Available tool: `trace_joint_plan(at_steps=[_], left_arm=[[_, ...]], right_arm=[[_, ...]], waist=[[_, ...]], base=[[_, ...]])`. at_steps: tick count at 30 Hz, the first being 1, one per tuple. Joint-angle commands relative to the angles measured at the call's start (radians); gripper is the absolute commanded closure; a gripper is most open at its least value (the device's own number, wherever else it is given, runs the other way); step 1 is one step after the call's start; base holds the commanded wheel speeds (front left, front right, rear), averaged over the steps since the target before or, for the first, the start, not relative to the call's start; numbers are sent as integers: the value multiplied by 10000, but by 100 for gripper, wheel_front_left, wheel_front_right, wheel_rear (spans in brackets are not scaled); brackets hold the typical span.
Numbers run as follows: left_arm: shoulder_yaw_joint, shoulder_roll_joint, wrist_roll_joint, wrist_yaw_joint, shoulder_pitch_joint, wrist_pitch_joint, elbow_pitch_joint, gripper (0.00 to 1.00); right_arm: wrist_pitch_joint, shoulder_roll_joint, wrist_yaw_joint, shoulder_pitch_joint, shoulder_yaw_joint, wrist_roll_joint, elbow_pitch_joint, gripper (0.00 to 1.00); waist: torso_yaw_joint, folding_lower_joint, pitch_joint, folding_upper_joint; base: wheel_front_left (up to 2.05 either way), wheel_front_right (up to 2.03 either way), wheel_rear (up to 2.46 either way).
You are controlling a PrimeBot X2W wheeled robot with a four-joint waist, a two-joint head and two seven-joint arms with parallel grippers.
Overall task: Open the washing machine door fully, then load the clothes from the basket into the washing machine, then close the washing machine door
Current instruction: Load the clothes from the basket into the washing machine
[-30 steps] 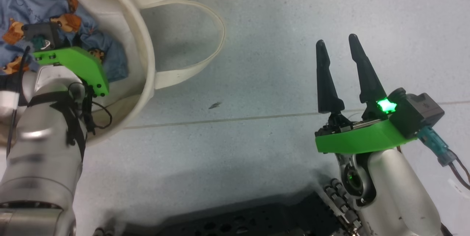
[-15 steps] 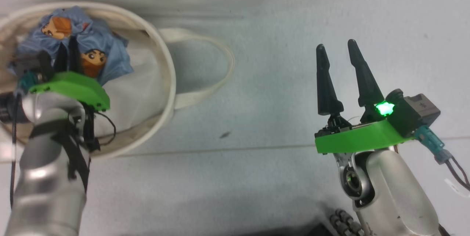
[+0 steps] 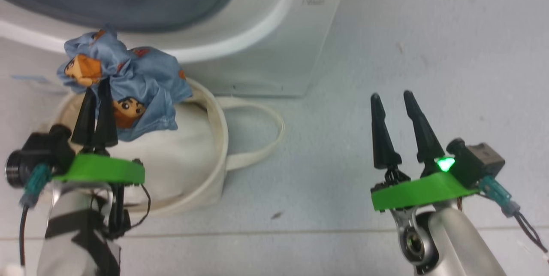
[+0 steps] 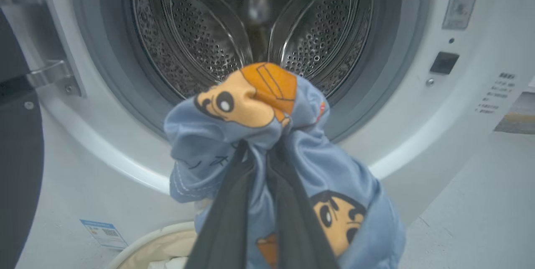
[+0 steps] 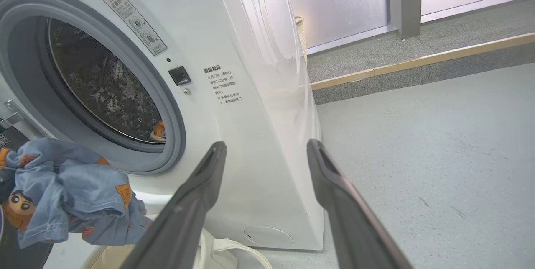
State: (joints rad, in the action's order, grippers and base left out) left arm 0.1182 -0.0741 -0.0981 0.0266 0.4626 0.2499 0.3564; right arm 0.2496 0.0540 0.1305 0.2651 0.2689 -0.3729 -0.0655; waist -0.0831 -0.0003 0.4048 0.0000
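Note:
My left gripper (image 3: 98, 87) is shut on a bunch of the light-blue printed clothes (image 3: 128, 83), held above the cream basket (image 3: 216, 151). In the left wrist view the clothes (image 4: 234, 139) hang just below and in front of the washing machine (image 4: 418, 143) and its steel drum (image 4: 188, 30). The door is swung open: a sliver of its black rim (image 4: 16, 164) shows at the left edge. My right gripper (image 3: 392, 95) stands open over bare floor to the right, holding nothing. The right wrist view shows the washing machine (image 5: 250, 135), its grey ring (image 5: 175, 126) and the held clothes (image 5: 71, 189).
A white pad (image 3: 171, 156) lies in the basket, whose loop handle (image 3: 266, 138) rests on the grey floor (image 3: 429, 44). A blue label (image 4: 102, 232) is stuck low on the washer front. A raised grey ledge (image 5: 418, 68) runs behind the machine on the right.
My left gripper has lifted the clothes out of the basket and up toward the drum opening. The head camera has tilted up, bringing the washer front into view. The right gripper has also risen, still open.

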Motion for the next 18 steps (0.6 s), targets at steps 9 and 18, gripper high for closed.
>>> trace_joint_plan(at_steps=[9,18], left_arm=[[355,228,-185,646,-1904,118,-3523,100],[-305,237,-565,128,-2905,118,-4639,100]], right_arm=[[122,-38,2,-932,-158,-184,169,0],[122,-38,2,-1252,-12,-236,112,0]], waist=[[333,3,-2186,0],[444,3,-2746,0]], base=[[0,0,0],[0,0,0]])
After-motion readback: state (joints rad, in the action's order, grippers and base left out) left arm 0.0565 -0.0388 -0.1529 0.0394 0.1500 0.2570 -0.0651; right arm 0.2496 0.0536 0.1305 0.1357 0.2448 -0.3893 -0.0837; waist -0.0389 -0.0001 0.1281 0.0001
